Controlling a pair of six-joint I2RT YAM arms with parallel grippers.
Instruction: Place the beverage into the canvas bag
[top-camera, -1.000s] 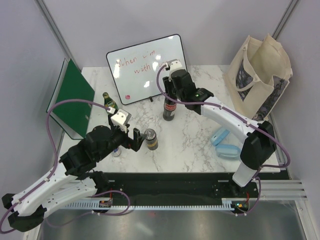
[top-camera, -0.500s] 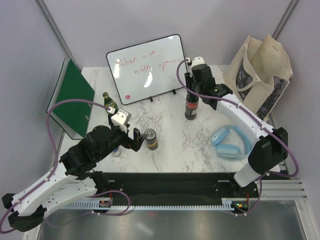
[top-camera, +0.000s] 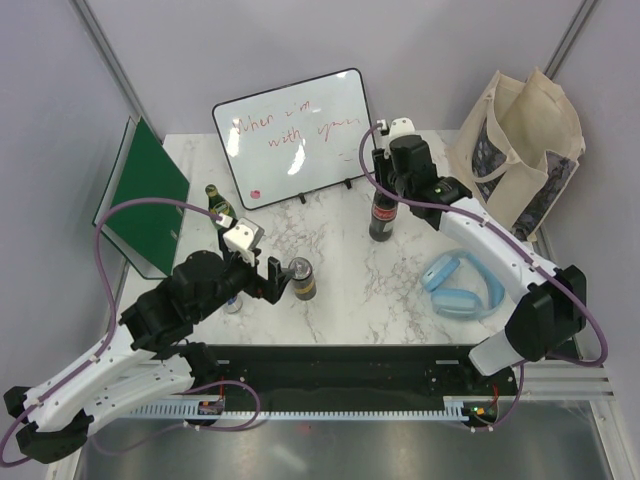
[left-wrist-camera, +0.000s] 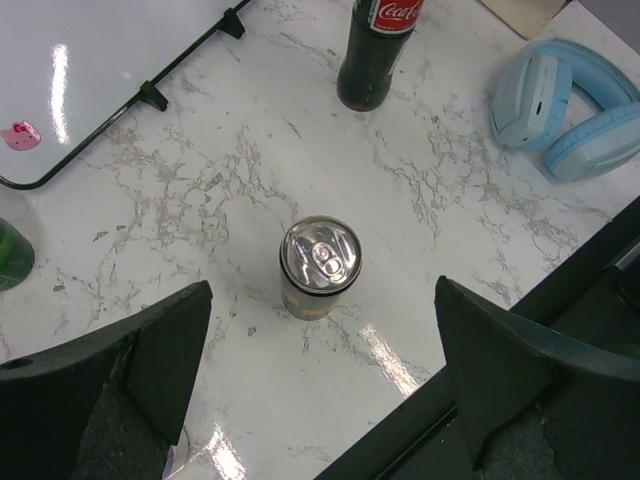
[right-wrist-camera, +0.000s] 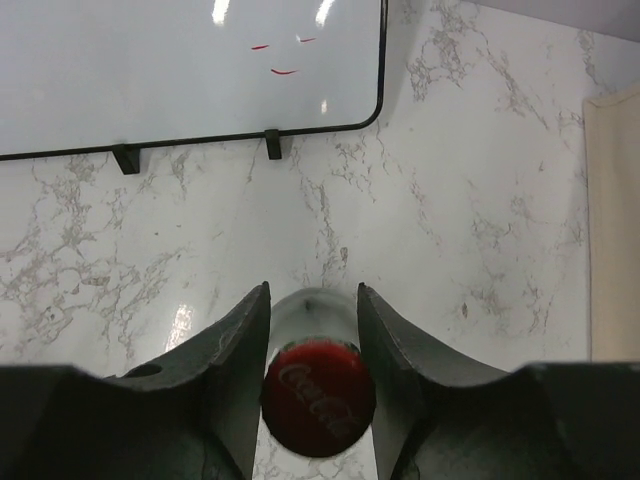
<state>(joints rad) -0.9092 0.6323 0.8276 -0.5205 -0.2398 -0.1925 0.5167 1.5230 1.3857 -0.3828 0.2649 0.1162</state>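
A dark Coca-Cola bottle (top-camera: 381, 217) with a red cap (right-wrist-camera: 318, 398) stands upright at mid table. My right gripper (top-camera: 387, 183) is shut on its neck, with the fingers (right-wrist-camera: 238, 352) on both sides of the cap. I cannot tell whether its base touches the table. The cream canvas bag (top-camera: 522, 150) stands upright to the right of the bottle, its mouth open; its edge shows in the right wrist view (right-wrist-camera: 612, 220). My left gripper (left-wrist-camera: 320, 330) is open and empty, just short of a silver-topped can (left-wrist-camera: 320, 262), which also shows in the top view (top-camera: 300, 279). The bottle also shows in the left wrist view (left-wrist-camera: 375, 50).
Light blue headphones (top-camera: 460, 285) lie right of centre near the front edge. A whiteboard (top-camera: 292, 135) stands at the back. A green bottle (top-camera: 217, 205) and a green folder (top-camera: 148, 195) are at the left.
My right gripper has carried the cola bottle to the right, toward the bag, mostly in the first half second. The left arm and the can have not moved.
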